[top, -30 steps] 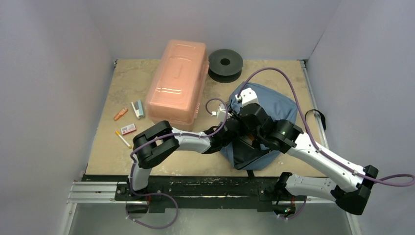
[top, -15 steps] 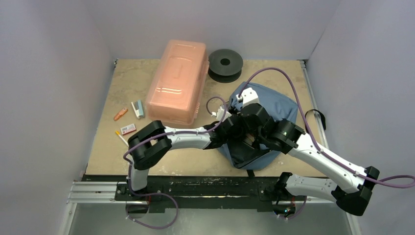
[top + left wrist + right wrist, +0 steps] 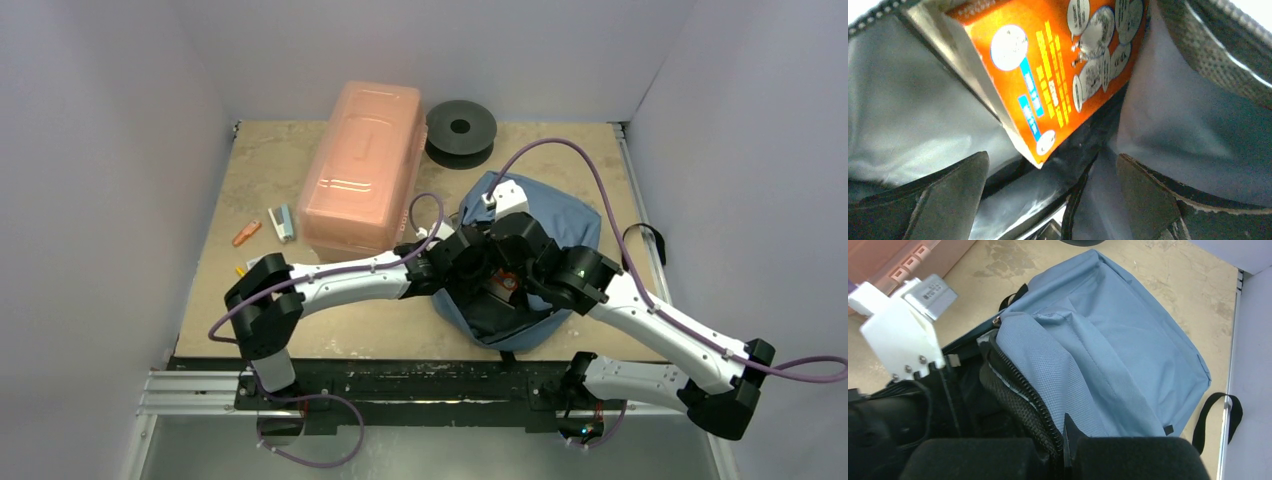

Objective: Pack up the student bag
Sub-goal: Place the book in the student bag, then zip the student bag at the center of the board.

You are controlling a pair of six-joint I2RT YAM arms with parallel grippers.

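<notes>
Overhead: a blue-grey student bag [image 3: 570,220] lies open on the counter [image 3: 260,160]; the left arm [image 3: 350,276] and right arm [image 3: 655,318] meet at its mouth; a pink box [image 3: 362,165] and black spool [image 3: 461,130] sit beyond.

Inside the student bag [image 3: 565,215], an orange box [image 3: 1048,75] fills the space ahead of the spread left pincer [image 3: 1053,195]. The right pincer [image 3: 1063,442], clamped on the bag's zipper rim, holds the mouth open. A pink box [image 3: 362,165] stands close left of the bag, and a black spool [image 3: 461,128] just behind it.
</notes>
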